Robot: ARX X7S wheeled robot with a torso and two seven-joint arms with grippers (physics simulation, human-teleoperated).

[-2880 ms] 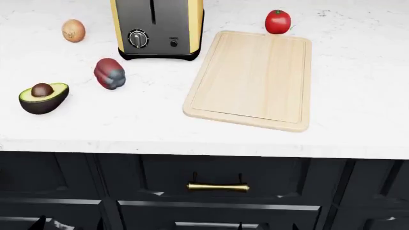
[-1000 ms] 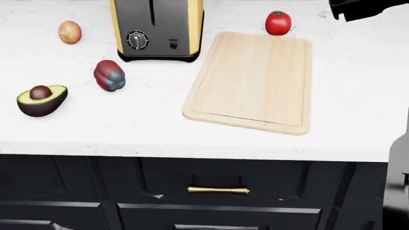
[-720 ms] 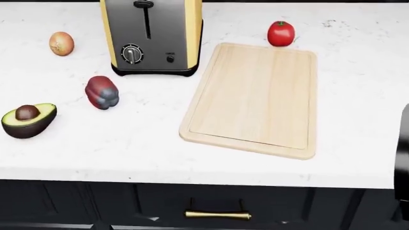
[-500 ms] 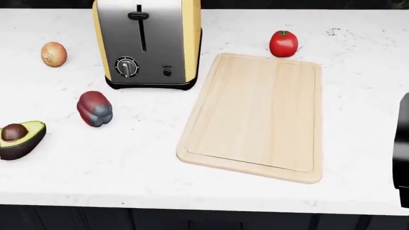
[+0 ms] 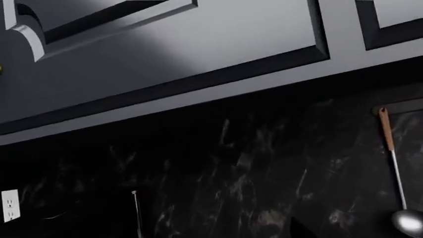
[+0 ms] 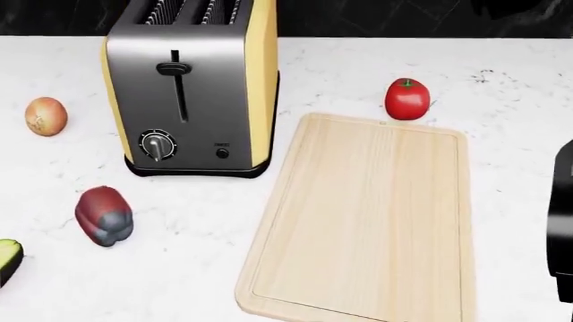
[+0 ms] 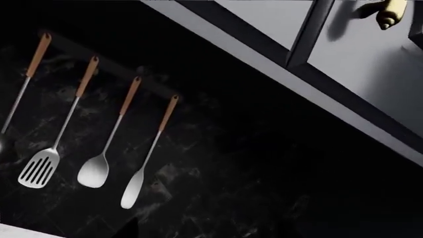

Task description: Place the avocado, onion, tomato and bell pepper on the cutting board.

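Head view is taken looking down on a white marbled counter [image 6: 206, 268] against a black backsplash. A large light-wood cutting board [image 6: 367, 221] is laid at about 5 o'clock from the centre of the view, running off the near edge, and nothing is seen on it. The tomato [image 6: 407, 99], round and red with a green cap, is set just beyond the board's far edge at about 1 o'clock, close to it but apart. A steel and yellow toaster [image 6: 192, 87] is stood at about 11 o'clock, beside the board's far left corner. The onion [image 6: 45, 116] is found at 9 o'clock, well left of the toaster. The bell pepper [image 6: 105, 216], dark red with a grey end, is laid at about 8 o'clock, in front of the toaster. Only a sliver of the avocado [image 6: 7, 260] is shown, cut off at the left edge. A dark shape at the right edge cannot be identified. Neither pincer is shown in any view, so neither one's opening can be told. Dark cabinet fronts and a black wall are shown by both wrist views, with hanging utensils [image 7: 99, 124] in the right wrist view.
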